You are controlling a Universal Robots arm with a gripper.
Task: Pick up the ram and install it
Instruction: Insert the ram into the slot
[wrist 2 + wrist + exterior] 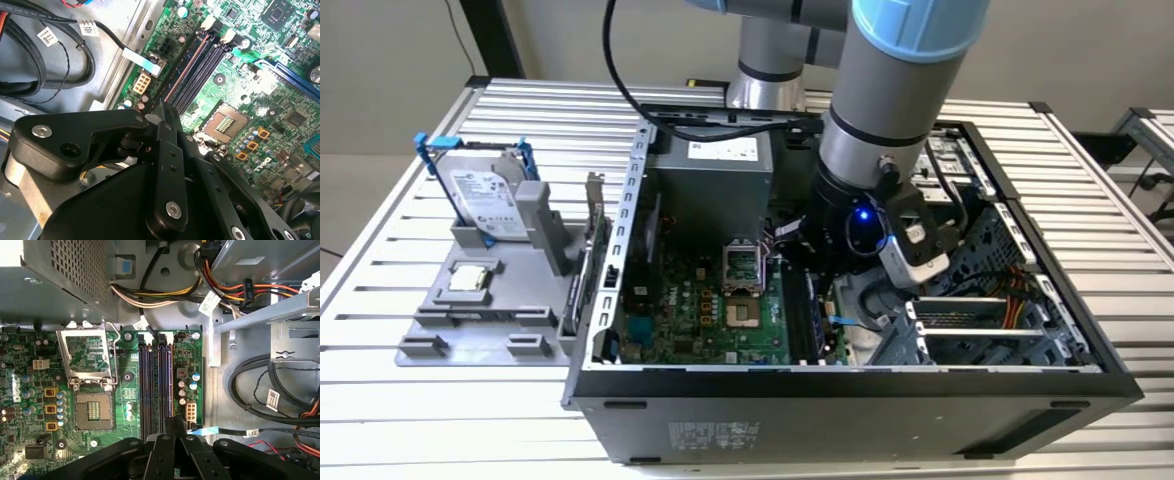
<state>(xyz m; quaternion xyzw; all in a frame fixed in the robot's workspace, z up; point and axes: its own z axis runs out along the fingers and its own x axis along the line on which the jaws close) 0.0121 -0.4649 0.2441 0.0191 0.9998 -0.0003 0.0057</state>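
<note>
Black hand (172, 432) over memory slots (156, 385)

My claw (162, 112) is matt black, probably plastic, with bright metal screws. The motherboard (125, 370) gleams glossy green; the case (854, 410) is dull grey metal on a ribbed metal bench (400, 390).

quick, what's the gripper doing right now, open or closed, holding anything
Gripper: fingers closed together over the motherboard's black slots, inside the computer case; whether the ram is pinched between them cannot be told.
</note>
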